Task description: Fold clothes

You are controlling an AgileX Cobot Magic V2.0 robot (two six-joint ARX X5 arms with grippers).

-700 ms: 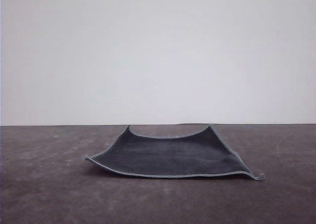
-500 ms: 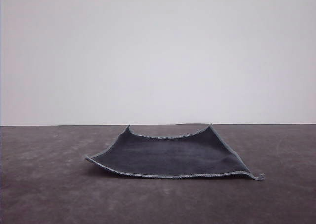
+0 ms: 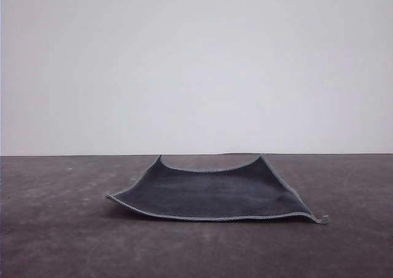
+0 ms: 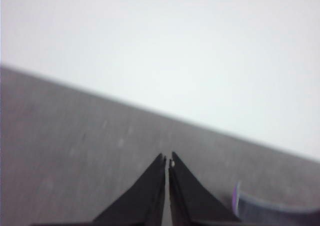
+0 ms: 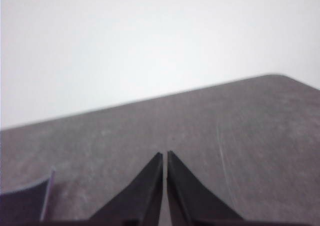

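Front view: dark grey cloth (image 3: 212, 195) lies spread at centre of brown desk (image 3: 55, 241), charcoal face up, near-right corner curled, far edge dipping inward.

Left wrist view: left end effector (image 4: 167, 161) clenched, fingertips together, grasping nothing, above bare desk; cloth corner just beside it, purple underside peeking.

Right wrist view: right end effector (image 5: 164, 155) clenched, empty; cloth edge near.
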